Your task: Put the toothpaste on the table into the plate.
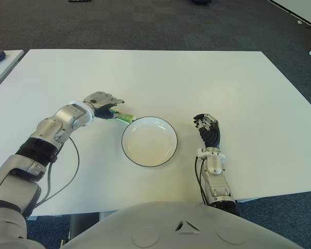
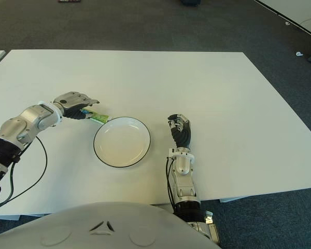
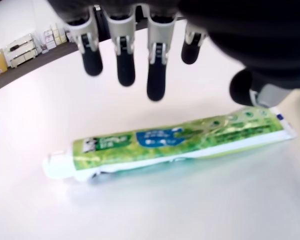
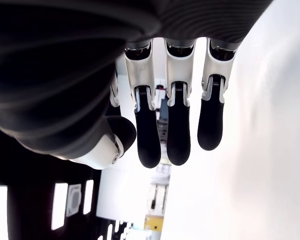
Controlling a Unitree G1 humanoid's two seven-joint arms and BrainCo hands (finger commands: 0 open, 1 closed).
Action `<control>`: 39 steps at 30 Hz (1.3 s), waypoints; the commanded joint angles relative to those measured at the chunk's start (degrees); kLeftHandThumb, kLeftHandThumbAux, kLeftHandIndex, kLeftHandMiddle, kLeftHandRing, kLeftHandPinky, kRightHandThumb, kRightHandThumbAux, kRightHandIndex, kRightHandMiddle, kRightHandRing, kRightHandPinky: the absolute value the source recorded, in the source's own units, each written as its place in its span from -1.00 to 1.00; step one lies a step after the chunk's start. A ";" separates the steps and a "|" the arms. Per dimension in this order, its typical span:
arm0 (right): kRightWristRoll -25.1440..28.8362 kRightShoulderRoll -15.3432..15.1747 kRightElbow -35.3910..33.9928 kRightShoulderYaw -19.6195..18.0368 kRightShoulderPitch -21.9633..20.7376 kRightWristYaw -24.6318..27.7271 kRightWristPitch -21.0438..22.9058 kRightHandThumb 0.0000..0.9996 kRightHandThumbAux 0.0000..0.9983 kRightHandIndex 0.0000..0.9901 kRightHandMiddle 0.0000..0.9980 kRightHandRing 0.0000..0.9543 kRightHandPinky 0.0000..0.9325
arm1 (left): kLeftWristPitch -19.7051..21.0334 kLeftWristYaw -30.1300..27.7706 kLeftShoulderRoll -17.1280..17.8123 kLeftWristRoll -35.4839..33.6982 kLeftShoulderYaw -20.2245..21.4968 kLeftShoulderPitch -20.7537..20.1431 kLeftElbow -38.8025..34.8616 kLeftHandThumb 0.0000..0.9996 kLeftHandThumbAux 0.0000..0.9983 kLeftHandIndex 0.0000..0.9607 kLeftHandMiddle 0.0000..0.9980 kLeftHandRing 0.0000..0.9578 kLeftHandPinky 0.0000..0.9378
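- My left hand hovers over the toothpaste tube, fingers spread above it and gripping nothing; the tube lies flat on the desk, well in from its left edge.
- I judge I should lower and close across the tube's middle, thumb opposite fingers, so it lifts level.
- The tube is green with a blue label, cap end away from the plate, crimped end just beside the plate's left rim.
- My right hand, loosely open and empty, shows right of the plate.
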 commanded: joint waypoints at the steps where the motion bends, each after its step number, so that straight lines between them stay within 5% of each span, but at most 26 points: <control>1: -0.29 0.25 -0.66 0.30 0.10 -0.03 1.05 0.41 0.46 -0.14 -0.09 -0.07 -0.04 | -0.26 1.53 -0.32 1.69 -2.10 -1.53 4.05 0.12 -0.53 -1.00 -0.99 -0.99 -0.94; 14: -0.53 0.25 -1.54 0.30 0.74 -0.08 1.98 0.41 0.46 -0.14 -0.09 -0.08 -0.03 | -2.75 3.37 -0.08 2.69 -6.21 -2.72 9.43 0.16 -0.51 -1.00 -1.00 -1.00 -0.94; 23: -0.45 0.20 -2.08 0.43 1.10 0.18 2.35 0.41 0.46 -0.14 -0.07 -0.05 -0.01 | -3.00 -1.82 0.78 3.04 -8.16 -2.57 5.88 -0.01 -0.57 -1.00 -1.00 -1.00 -1.00; 39: -0.60 0.15 -2.80 0.31 1.79 -0.03 2.62 0.41 0.46 -0.14 -0.04 -0.04 -0.01 | -3.51 -5.53 0.88 1.45 -8.20 -1.21 3.46 -0.02 -0.55 -1.00 -1.00 -1.00 -0.98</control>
